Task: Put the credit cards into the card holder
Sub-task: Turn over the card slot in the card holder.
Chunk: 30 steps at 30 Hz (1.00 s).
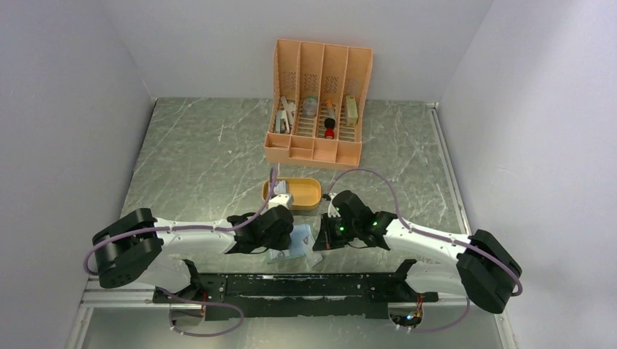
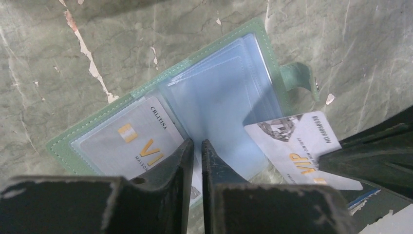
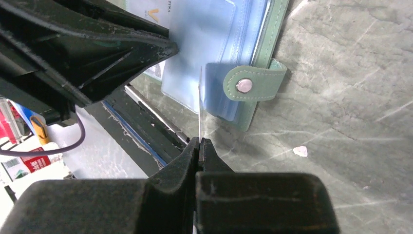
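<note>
While clamping one card (image 2: 292, 146) in the right tool (image 3: 198, 142), apparently mid-insertion at the holder (image 2: 214, 92), spread open on the surface (image 2: 58, 58) near centre. Left tool (image 2: 196, 144) almost together over the pockets (image 2: 229, 117); cannot tell whether gripping one. Next: line up leading edge with a free pocket mouth, slide in. Long axis across the tool's fingers, free edge pointing left.

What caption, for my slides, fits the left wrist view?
Left pincer over the open card holder; pocketed card inside, second card at its edge.
</note>
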Tool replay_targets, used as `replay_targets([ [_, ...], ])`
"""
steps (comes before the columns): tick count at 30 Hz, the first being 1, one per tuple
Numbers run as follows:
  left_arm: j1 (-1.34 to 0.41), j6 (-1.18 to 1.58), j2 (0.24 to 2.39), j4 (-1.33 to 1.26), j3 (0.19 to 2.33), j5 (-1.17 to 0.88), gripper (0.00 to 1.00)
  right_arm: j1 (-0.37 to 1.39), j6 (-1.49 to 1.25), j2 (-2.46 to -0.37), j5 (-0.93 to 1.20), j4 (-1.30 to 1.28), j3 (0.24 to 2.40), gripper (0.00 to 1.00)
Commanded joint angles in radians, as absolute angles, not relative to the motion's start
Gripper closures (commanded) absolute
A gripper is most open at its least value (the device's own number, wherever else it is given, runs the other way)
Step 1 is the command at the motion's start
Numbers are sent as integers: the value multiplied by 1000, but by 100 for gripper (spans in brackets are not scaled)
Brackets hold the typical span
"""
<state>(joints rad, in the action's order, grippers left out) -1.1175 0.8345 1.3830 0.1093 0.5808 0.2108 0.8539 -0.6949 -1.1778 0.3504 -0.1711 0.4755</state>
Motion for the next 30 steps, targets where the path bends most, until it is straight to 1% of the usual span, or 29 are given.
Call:
replay_targets([
  [1, -1124, 830, 1396, 130, 592, 245, 86, 860, -691, -1121, 301, -244, 514, 100],
  [5, -1124, 829, 1394, 131, 591, 247, 94, 857, -706, -1096, 239, -278, 511, 100],
  [7, -1124, 828, 1397, 135, 591, 250, 95, 854, -714, -1091, 225, -279, 508, 100],
  [13, -1125, 827, 1396, 138, 585, 249, 95, 853, -735, -1054, 185, -294, 505, 100],
  [22, -1124, 832, 1393, 135, 575, 251, 95, 852, -734, -1085, 272, -239, 493, 100],
  [30, -1125, 832, 1395, 137, 577, 253, 95, 851, -730, -1106, 281, -234, 499, 100],
])
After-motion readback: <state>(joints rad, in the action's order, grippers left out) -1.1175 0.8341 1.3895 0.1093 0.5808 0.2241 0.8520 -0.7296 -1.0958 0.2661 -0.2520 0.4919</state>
